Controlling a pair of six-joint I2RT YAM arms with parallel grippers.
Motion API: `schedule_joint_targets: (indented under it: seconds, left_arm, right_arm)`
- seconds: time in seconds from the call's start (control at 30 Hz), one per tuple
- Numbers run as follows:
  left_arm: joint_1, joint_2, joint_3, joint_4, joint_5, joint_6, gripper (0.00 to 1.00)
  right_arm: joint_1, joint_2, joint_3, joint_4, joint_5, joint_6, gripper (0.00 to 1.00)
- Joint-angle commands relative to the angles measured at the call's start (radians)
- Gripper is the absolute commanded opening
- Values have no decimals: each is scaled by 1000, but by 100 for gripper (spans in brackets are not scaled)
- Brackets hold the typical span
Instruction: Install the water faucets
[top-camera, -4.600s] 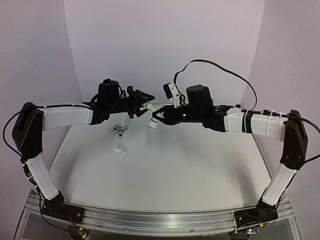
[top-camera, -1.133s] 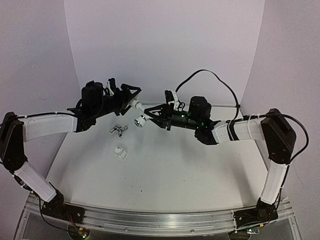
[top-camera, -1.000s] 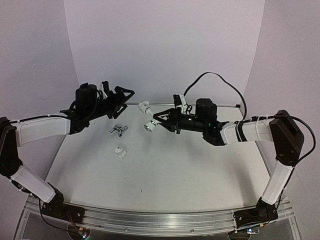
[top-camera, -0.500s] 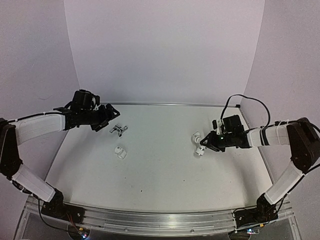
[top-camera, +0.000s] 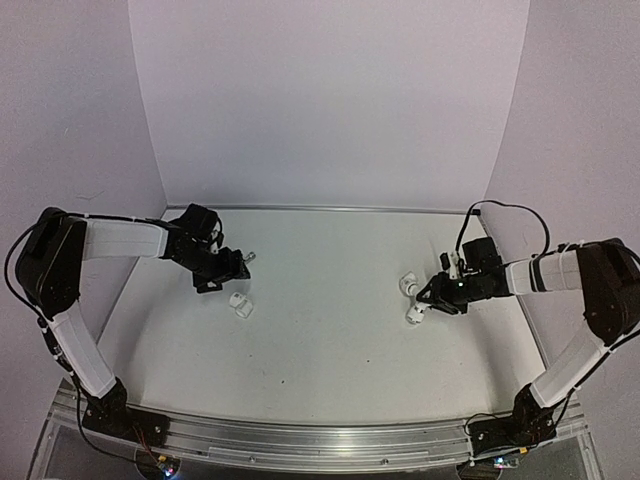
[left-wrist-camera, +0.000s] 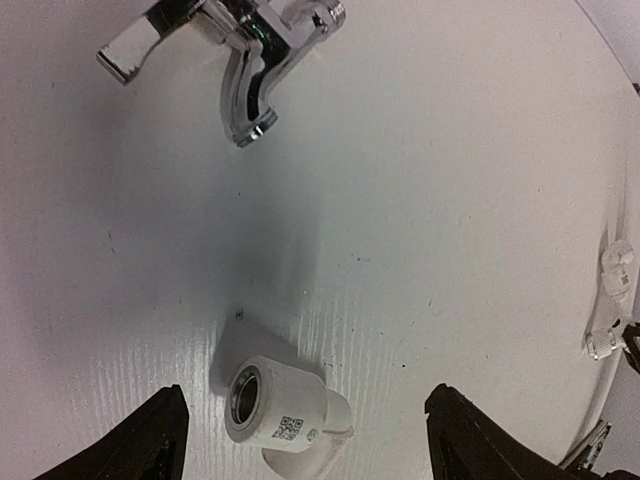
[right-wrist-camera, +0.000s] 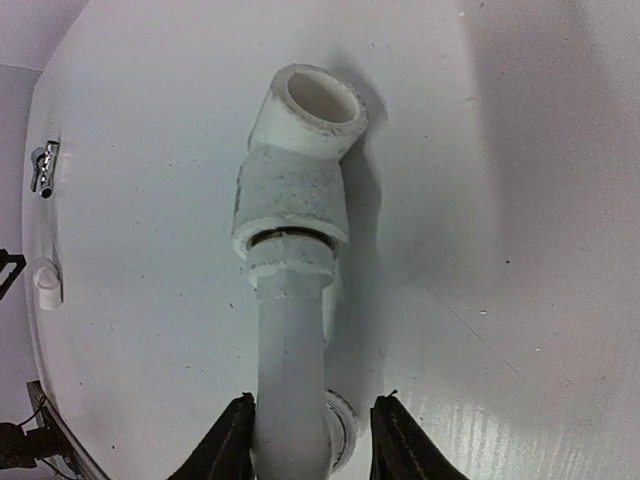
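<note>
A white pipe assembly (top-camera: 410, 300) of an elbow, a collar and a straight pipe lies on the table at the right. In the right wrist view this assembly (right-wrist-camera: 292, 300) runs between my right gripper's (right-wrist-camera: 312, 440) fingers. The left finger touches it and a small gap shows at the right finger. My right gripper (top-camera: 432, 298) is low at the table. My left gripper (top-camera: 226, 274) is open, low over a chrome faucet piece (top-camera: 243, 258). In the left wrist view the faucet piece (left-wrist-camera: 245, 55) lies ahead, and a short white fitting (left-wrist-camera: 280, 418) with a code label lies between the open fingers of my left gripper (left-wrist-camera: 310, 440). This fitting (top-camera: 240, 304) lies just in front of my left gripper.
The white table (top-camera: 320, 340) ends in a metal rail (top-camera: 320, 440) at the near edge. Pale walls close the back and both sides. The right arm's black cable (top-camera: 500, 215) loops above its wrist.
My left gripper has dropped down and right over the chrome piece and the loose fitting. My right gripper has carried the pipe assembly slightly right and down onto the table and has loosened on it.
</note>
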Motion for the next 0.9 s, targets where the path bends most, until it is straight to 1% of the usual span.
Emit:
schedule_joint_targets:
  seconds: [0.0, 0.1, 0.2, 0.3, 0.4, 0.43, 0.57, 0.67, 0.77, 0.87]
  left_arm:
    - [-33, 31, 15, -18, -12, 37, 85]
    - [-48, 28, 13, -21, -17, 45, 86]
    - [-59, 2, -4, -24, -34, 53, 87]
    - [-61, -38, -28, -26, -54, 60, 87]
    - [-61, -73, -55, -29, -85, 72, 88]
    - [-61, -76, -59, -33, -92, 76, 89]
    - [-61, -68, -70, -40, -112, 82, 88]
    - [-61, -67, -77, -40, -121, 75, 87]
    - [-60, -72, -79, -40, -134, 62, 86]
    - [-56, -81, -67, -40, -161, 49, 86]
  right_arm:
    - [-8, -43, 10, -95, 131, -24, 50]
    - [-8, -62, 46, -188, 230, -56, 67]
    - [-7, -75, 119, -314, 327, -98, 84]
    - [7, -113, 184, -419, 459, -95, 97]
    - [61, -135, 264, -519, 625, -50, 98]
    - [83, -132, 291, -547, 652, -32, 98]
    - [169, -82, 388, -600, 611, -3, 98]
    - [178, -53, 417, -603, 540, 6, 98]
    - [179, -62, 408, -587, 546, 11, 98]
    - [177, -118, 339, -502, 532, 14, 98]
